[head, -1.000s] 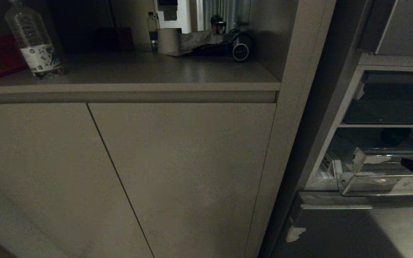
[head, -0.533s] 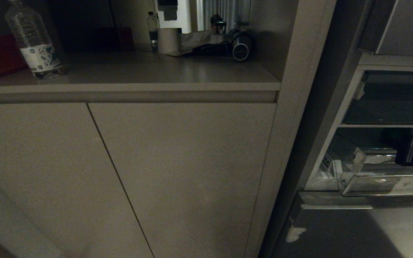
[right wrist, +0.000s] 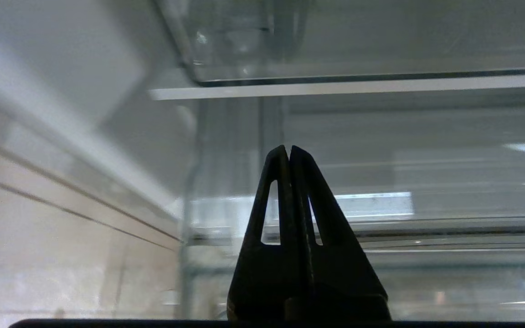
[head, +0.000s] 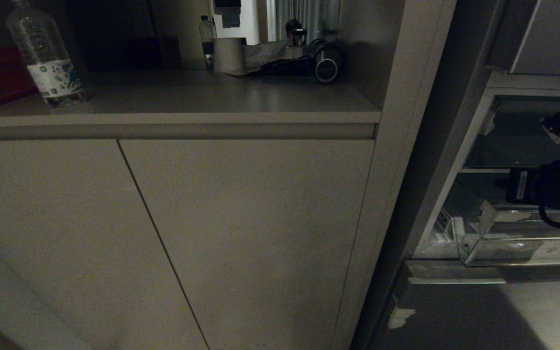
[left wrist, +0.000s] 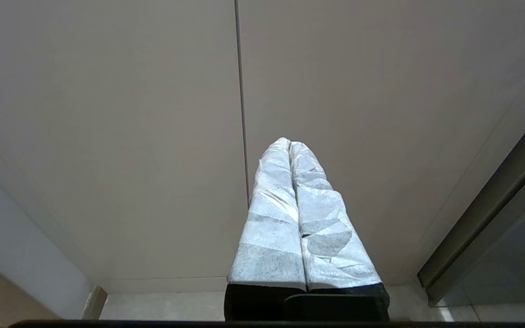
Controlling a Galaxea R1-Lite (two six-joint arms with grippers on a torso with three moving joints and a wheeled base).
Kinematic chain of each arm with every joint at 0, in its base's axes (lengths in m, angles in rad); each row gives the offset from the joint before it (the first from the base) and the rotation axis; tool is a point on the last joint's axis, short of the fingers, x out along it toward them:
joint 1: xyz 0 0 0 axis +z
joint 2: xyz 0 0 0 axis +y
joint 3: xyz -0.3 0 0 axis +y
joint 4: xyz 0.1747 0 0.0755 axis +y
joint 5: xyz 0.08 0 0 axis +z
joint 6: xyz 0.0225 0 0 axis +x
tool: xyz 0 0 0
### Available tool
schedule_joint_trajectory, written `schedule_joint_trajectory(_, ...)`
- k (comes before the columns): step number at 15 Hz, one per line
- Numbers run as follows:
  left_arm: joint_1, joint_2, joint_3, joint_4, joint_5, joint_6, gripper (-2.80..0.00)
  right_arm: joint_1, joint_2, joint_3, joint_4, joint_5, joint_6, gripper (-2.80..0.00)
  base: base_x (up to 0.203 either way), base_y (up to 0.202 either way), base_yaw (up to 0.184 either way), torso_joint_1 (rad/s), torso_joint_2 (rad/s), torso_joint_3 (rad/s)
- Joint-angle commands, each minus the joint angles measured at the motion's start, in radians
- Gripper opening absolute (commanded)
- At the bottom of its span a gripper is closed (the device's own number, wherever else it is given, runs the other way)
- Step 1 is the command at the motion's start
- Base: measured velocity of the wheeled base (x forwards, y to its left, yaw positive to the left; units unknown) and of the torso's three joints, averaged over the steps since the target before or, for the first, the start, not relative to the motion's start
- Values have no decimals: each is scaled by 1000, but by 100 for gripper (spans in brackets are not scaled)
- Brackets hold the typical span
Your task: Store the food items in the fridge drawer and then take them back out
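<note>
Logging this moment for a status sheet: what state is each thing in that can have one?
Fridge drawer: pulled out.
Right hand: shut, holding nothing, inside the fridge.
Left hand: shut, holding nothing, facing the cabinet doors.
Cabinet doors: closed.
Water bottle: upright on the counter.

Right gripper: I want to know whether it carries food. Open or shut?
Shut: the right gripper has its fingertips pressed together, nothing between them.
</note>
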Motion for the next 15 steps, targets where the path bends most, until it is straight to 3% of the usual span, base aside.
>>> schedule_joint_trajectory(1, 0, 1, 0, 0, 0, 0, -280, -13, 67, -73, 68, 1, -7, -280, 0, 0, 0, 0, 0, 0)
schedule_joint_trajectory(6, 0, 1, 0, 0, 0, 0, -280, -42, 93, -207, 322, 1, -51, -280, 0, 0, 0, 0, 0, 0)
schedule_joint_trajectory(15, 0, 1, 0, 0, 0, 0, -280, -77, 33, -339, 662, -9, -128, -280, 0, 0, 0, 0, 0, 0)
